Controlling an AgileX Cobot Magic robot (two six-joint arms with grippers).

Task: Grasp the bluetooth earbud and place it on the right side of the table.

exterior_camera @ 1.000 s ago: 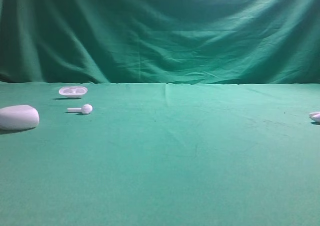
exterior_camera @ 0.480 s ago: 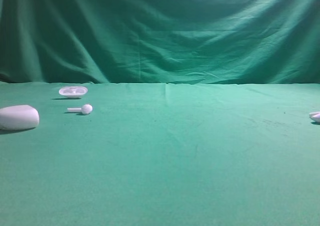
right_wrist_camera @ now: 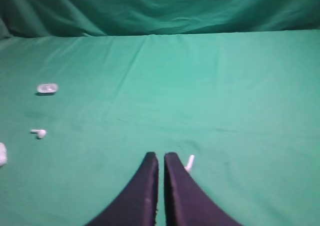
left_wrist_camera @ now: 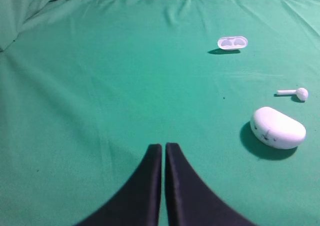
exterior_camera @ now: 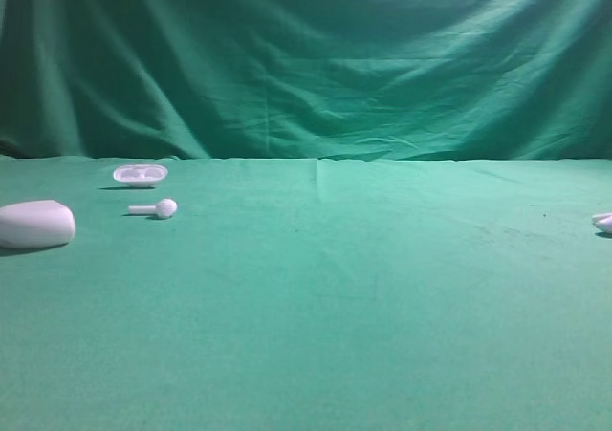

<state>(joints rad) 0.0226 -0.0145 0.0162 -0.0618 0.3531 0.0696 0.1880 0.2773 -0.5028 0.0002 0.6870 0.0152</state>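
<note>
Green table (right_wrist_camera: 240, 85), bluetooth earbud (right_wrist_camera: 189, 162) just beside clenched, empty right tool (right_wrist_camera: 161, 158).

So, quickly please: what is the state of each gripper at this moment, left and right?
Left gripper: closed, its fingers together, holding nothing.
Right gripper: closed, holding nothing; the bluetooth earbud lies on the table just beside its fingers.

High view frontal, low; wrist views share table (exterior_camera: 382, 288).
</note>
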